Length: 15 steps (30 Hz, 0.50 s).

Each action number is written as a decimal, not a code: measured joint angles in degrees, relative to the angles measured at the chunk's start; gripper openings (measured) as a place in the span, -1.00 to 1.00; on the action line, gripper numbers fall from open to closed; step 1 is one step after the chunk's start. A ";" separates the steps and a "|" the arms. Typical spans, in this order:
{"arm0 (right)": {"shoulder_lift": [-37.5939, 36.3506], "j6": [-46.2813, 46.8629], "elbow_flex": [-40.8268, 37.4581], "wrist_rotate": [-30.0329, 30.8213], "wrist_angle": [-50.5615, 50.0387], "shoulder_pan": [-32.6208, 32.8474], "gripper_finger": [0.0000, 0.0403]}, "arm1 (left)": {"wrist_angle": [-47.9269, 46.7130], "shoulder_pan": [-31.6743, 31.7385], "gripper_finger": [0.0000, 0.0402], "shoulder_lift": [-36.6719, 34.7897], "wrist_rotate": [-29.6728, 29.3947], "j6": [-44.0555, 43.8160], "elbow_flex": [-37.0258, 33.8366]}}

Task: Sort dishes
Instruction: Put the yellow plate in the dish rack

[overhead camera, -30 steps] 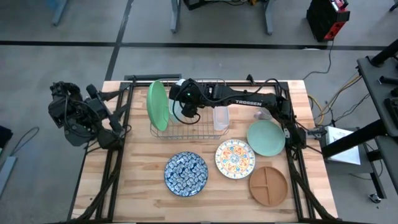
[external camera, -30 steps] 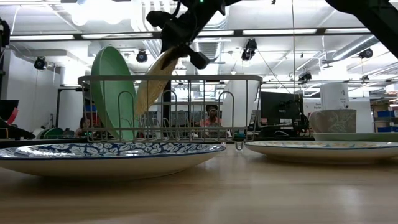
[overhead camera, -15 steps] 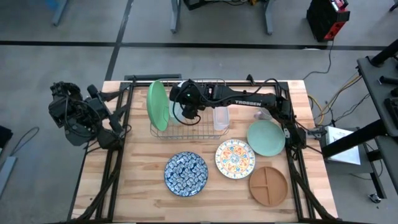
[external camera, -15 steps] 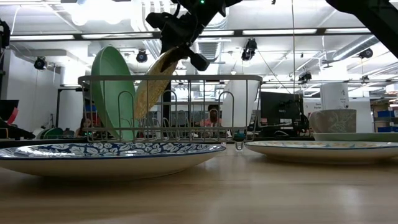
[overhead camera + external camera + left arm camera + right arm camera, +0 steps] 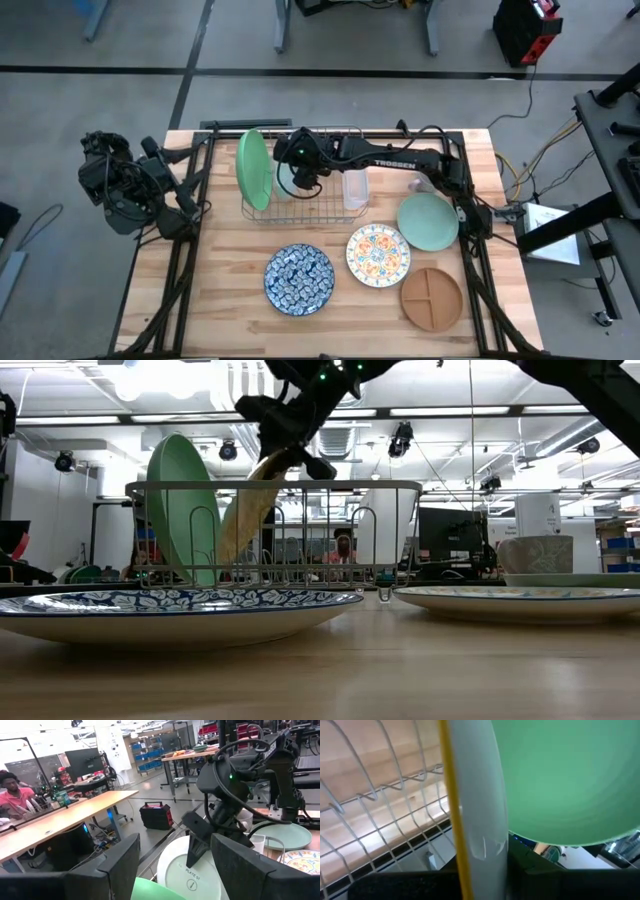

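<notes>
On the tabletop (image 5: 210,300), nearest, the brown divided plate (image 5: 432,297), a blue patterned plate (image 5: 299,279) and the floral plate (image 5: 378,254) are lying flat; the pale teal plate (image 5: 427,220) is sitting beyond; farther, the right hand (image 5: 297,176) is gripping the gold speckled plate (image 5: 247,510), tilted in the wire rack (image 5: 300,530) beside the upright green plate (image 5: 253,168); the left hand (image 5: 100,180) is waiting off the tabletop's left edge, grip unclear.

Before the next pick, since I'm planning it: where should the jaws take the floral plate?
Grip the floral plate at its raised rim, coming from above on its table-edge side. It lies flat, so only the rim offers purchase, and that side is clear of the teal plate.
</notes>
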 joint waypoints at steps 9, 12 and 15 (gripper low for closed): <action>2.00 -0.06 0.00 -0.35 -0.29 -0.11 -0.89 | 0.00 0.00 0.16 0.06 0.17 -0.36 0.00; 2.67 -0.05 0.01 -0.28 -0.20 -0.15 -0.89 | 0.00 0.00 0.16 0.10 0.20 -0.40 0.00; 3.00 -0.05 0.02 -0.05 -0.11 -0.22 -0.79 | 0.00 0.00 0.16 0.10 1.17 -0.45 0.00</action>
